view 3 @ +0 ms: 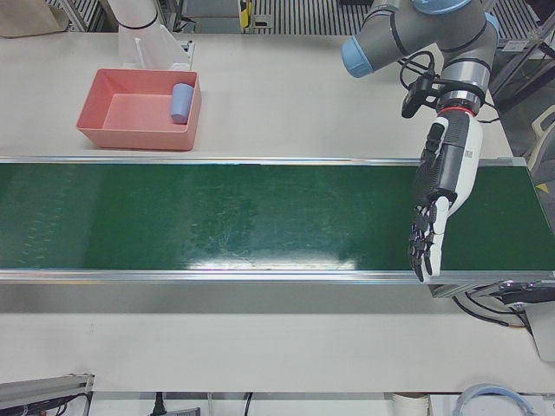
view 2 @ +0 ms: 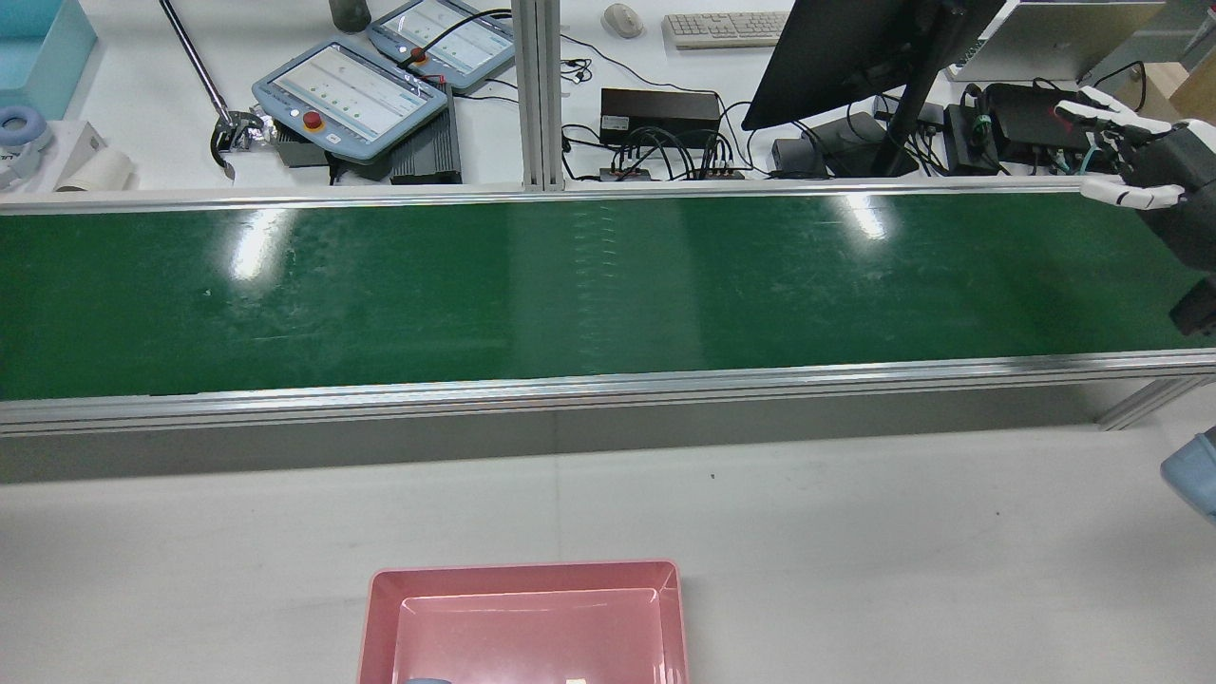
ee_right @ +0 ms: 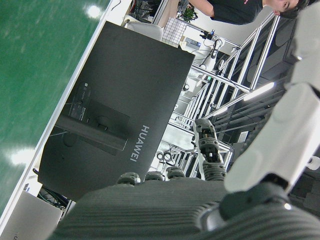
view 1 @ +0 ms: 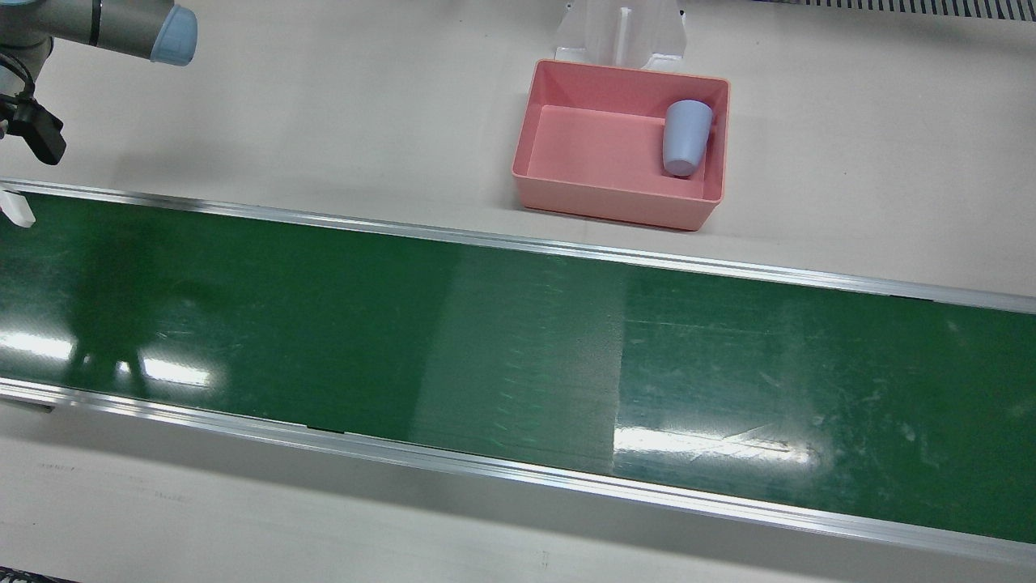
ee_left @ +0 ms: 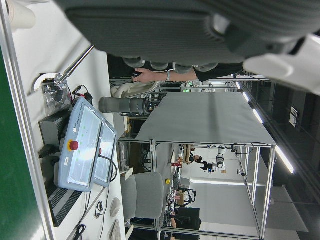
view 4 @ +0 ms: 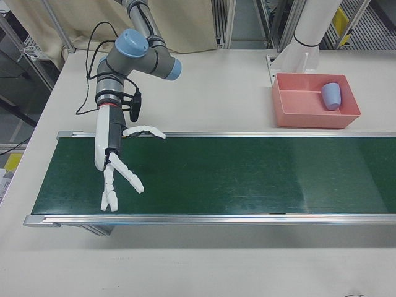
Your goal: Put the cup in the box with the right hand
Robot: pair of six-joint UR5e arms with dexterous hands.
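The light blue cup [view 1: 686,136] lies on its side inside the pink box [view 1: 615,201], against the box's right wall. It also shows in the right-front view [view 4: 330,96] and the left-front view [view 3: 181,102]. My right hand [view 4: 114,166] is open and empty, fingers spread and pointing level over the far end of the green belt, far from the box [view 4: 312,119]. It shows at the right edge of the rear view [view 2: 1135,166]. My left hand [view 3: 438,204] is open and empty over the opposite end of the belt.
The green conveyor belt [view 1: 518,340] with metal rails runs across the table between the hands. A white arm pedestal [view 1: 619,32] stands just behind the box. A monitor [view 2: 855,47], teach pendants [view 2: 351,90] and cables lie beyond the belt.
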